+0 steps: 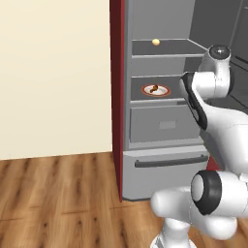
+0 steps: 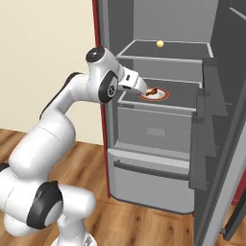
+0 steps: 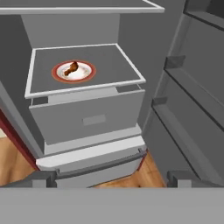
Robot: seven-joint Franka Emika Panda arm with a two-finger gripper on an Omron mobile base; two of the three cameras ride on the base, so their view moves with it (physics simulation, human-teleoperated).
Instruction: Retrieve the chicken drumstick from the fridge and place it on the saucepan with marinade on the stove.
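— So, where's our chicken drumstick [image 3: 71,68]?
— Upper left of the hand view, on a plate [image 3: 86,74] on the fridge [image 3: 87,113] shelf.
— We'd pinch its thin bone end; looks light, slippery.
— Our gripper [image 3: 111,177] sits spread, empty.

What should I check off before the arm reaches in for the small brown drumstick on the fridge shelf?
1. Tall grey metallic fridge door open: ok.
2. Small brown chicken drumstick in sight, lying on the white plate with the orange-red rim: ok.
3. Plate sits on the middle shelf, path from the front unobstructed: ok.
4. Small pale yellow ball is on the upper shelf, away from the drumstick: ok.
5. Gripper open, nothing between the fingertips: ok.
6. Gripper at the drumstick: not ok, it is outside the shelf.
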